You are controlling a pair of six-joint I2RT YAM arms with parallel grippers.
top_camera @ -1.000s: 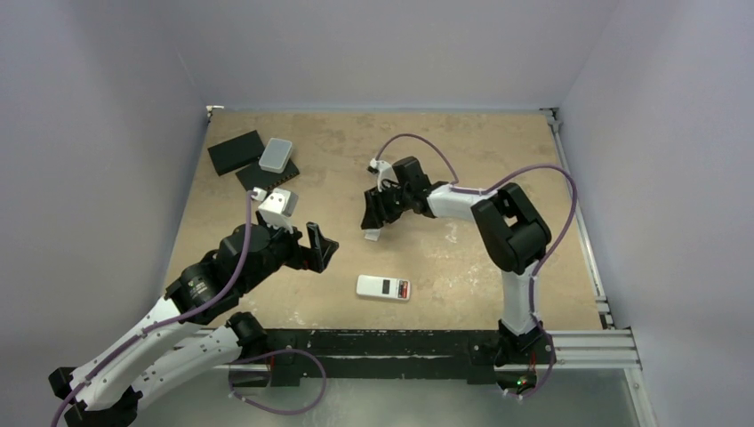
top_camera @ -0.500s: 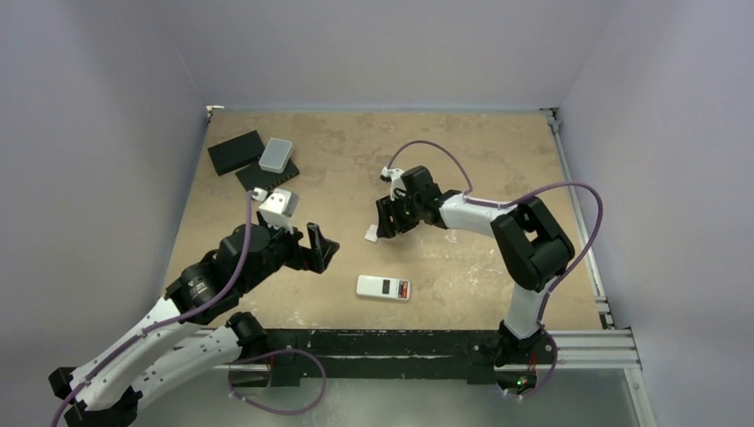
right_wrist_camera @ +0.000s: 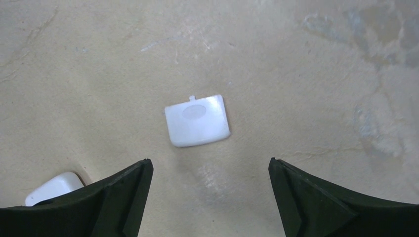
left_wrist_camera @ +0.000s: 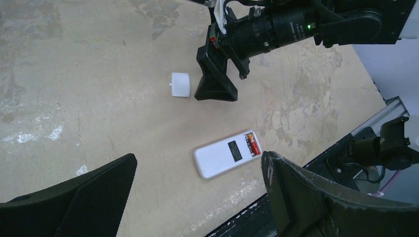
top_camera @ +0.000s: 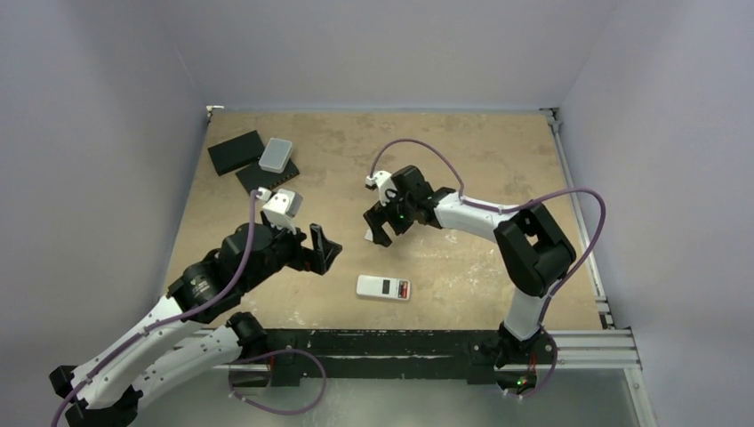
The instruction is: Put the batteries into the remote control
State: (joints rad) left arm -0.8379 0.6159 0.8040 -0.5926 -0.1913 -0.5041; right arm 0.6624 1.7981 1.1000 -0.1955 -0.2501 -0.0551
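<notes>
The remote control (top_camera: 383,287) (left_wrist_camera: 227,154) lies back up on the table near the front edge. Its battery compartment is uncovered, and the batteries (left_wrist_camera: 252,143) lie inside, one reddish-orange and one darker. A small white square battery cover (right_wrist_camera: 197,120) (left_wrist_camera: 180,84) rests flat on the table, farther back. My right gripper (right_wrist_camera: 210,162) (top_camera: 379,228) hovers open just beside that cover, touching nothing. My left gripper (left_wrist_camera: 197,158) (top_camera: 323,248) hangs open above the table left of the remote, empty. A corner of the remote (right_wrist_camera: 53,188) shows behind the right gripper's left finger.
Two flat black slabs (top_camera: 236,151) (top_camera: 267,176) and a light grey rounded box (top_camera: 276,155) sit at the back left. A black rail (top_camera: 400,342) runs along the table's front edge. Grey walls enclose three sides.
My right gripper has opened and let go of the white cover, which now lies flat on the table. Its wrist shifted slightly right. The left arm has barely moved.
</notes>
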